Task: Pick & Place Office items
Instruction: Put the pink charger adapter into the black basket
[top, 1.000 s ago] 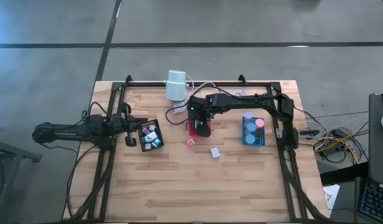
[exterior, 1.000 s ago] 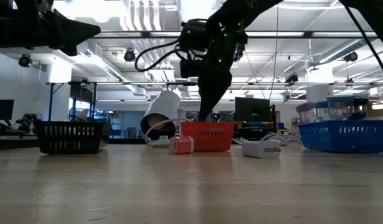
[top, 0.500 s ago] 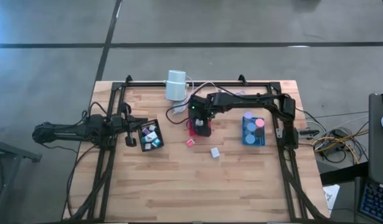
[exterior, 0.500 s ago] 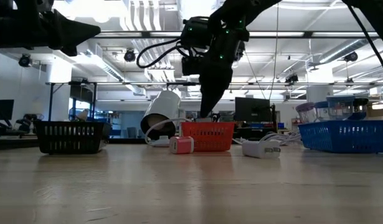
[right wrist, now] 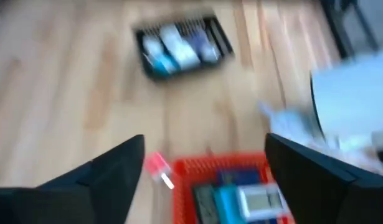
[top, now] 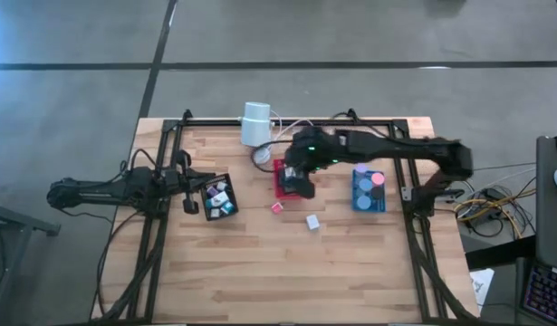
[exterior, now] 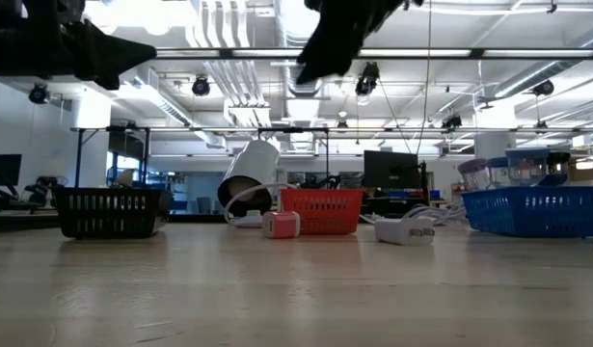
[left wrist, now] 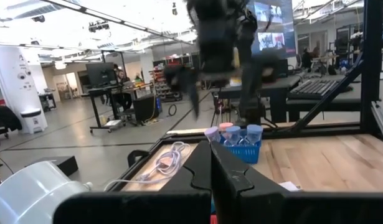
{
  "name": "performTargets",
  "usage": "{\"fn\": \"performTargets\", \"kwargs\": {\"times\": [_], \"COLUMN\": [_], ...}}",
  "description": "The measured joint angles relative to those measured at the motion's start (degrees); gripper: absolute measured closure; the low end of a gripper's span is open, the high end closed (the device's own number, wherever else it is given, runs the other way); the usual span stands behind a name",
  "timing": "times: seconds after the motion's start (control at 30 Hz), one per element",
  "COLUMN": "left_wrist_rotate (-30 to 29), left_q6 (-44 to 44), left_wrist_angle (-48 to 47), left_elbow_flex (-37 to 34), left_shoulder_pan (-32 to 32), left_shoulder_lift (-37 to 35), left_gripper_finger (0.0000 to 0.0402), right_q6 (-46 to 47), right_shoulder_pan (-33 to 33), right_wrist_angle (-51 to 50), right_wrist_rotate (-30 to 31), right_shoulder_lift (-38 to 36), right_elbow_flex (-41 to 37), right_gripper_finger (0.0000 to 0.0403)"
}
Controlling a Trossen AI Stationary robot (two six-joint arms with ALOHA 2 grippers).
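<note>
No writing is readable on the office items [top: 220, 198] in the black tray [top: 208, 210]; the right gripper [top: 297, 181] spreads empty above the red tray [top: 280, 169], left gripper [top: 189, 188] clenched beside the black one.

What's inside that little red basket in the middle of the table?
The red basket holds a few small pieces: a dark one, a blue one, a pale one. Its near end runs out of the picture.

Right hand [top: 297, 184] lifted clear of red tray [top: 281, 181], fingers spread.
</note>
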Motion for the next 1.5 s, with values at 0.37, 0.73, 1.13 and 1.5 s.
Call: {"fn": "performTargets", "kwargs": {"times": [0.37,0.73,1.13,1.5], "left_wrist_rotate": [0.0,-0.1,-0.1,-0.3], "left_q6": [-0.3,-0.2,-0.2,-0.2], "left_wrist_angle": [-0.8,-0.8,-1.3,-1.3], "left_elbow_flex": [0.0,0.0,0.0,0.0], "left_shoulder_pan": [0.0,0.0,0.0,0.0], "left_shoulder_lift": [0.0,0.0,0.0,0.0], "left_gripper_finger": [0.0401,0.0401,0.0401,0.0401], "right_q6": [2.8,6.5,9.8,11.5], "right_shoulder_pan": [0.3,0.2,0.2,0.2], "right_wrist_angle": [19.8,26.2,32.7,32.0], "right_wrist_rotate": [-5.6,-7.6,-8.1,-6.6], "right_shoulder_lift": [-28.9,-53.2,-72.8,-86.7], "right_elbow_flex": [-21.5,-38.1,-52.7,-61.1], "right_gripper_finger": [0.0266,0.0391,0.0394,0.0394]}}
